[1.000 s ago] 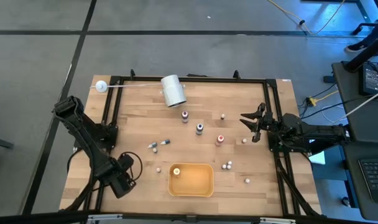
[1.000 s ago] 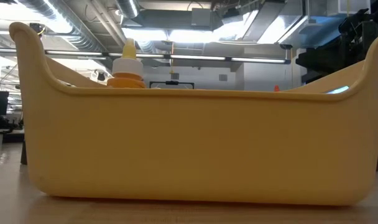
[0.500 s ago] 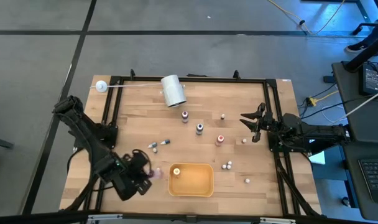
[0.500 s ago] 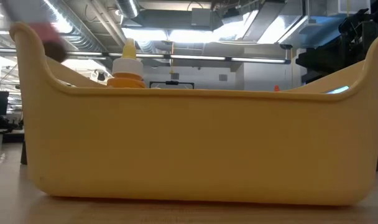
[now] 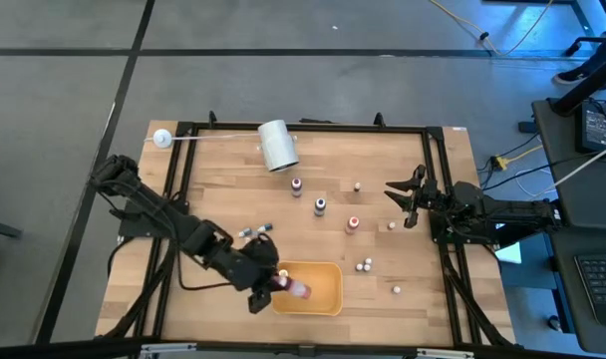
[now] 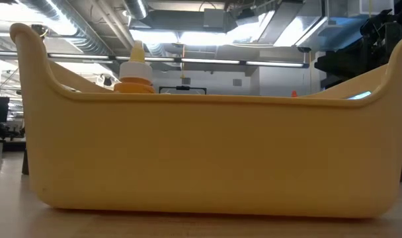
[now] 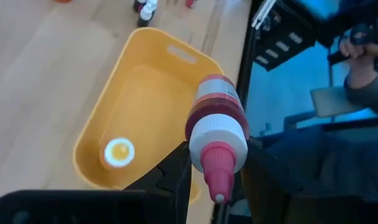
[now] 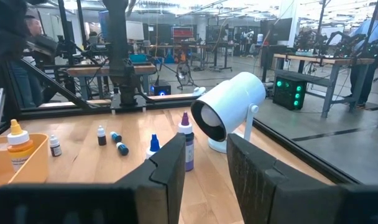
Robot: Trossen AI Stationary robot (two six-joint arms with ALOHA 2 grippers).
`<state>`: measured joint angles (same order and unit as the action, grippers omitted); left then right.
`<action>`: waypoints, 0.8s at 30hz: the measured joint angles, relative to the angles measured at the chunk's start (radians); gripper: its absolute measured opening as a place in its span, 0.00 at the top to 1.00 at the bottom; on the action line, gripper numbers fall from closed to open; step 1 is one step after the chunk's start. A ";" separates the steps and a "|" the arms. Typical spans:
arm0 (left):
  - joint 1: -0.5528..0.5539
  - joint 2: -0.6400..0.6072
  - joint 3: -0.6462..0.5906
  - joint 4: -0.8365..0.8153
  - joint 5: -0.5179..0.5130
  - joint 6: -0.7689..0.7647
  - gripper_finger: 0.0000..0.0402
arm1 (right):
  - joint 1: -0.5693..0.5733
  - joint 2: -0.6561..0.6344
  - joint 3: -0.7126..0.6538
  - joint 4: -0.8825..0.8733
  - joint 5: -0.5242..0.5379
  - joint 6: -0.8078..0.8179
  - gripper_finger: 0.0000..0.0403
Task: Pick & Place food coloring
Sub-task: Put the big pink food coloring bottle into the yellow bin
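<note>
Left wrist view: a red-capped food coloring bottle (image 7: 217,134) is held between the jaws of the left gripper (image 7: 215,180), over the near rim of the yellow bin (image 7: 105,102), where an orange-capped bottle (image 7: 119,152) already stands. The placing step is judged to be in hand; release over the bin's floor is called for next. The right gripper (image 5: 408,197) is kept waiting at the bench's right edge, jaws parted and empty.

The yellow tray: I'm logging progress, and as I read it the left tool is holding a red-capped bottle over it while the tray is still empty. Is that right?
Not quite. The left tool does hold the red-capped bottle over the yellow tray, but the tray is not empty: the left wrist view shows an orange-capped bottle standing inside it. The right tool waits open at the table's right edge.
</note>
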<state>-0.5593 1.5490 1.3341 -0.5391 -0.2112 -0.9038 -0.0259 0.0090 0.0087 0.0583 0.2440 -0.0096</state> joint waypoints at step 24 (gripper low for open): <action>0.023 0.493 0.549 -0.695 0.162 -0.107 0.72 | 0.000 0.000 0.000 -0.001 0.000 0.007 0.70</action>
<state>-0.5364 2.0423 1.8835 -1.2340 -0.0490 -1.0107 -0.0259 0.0090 0.0086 0.0577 0.2440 -0.0030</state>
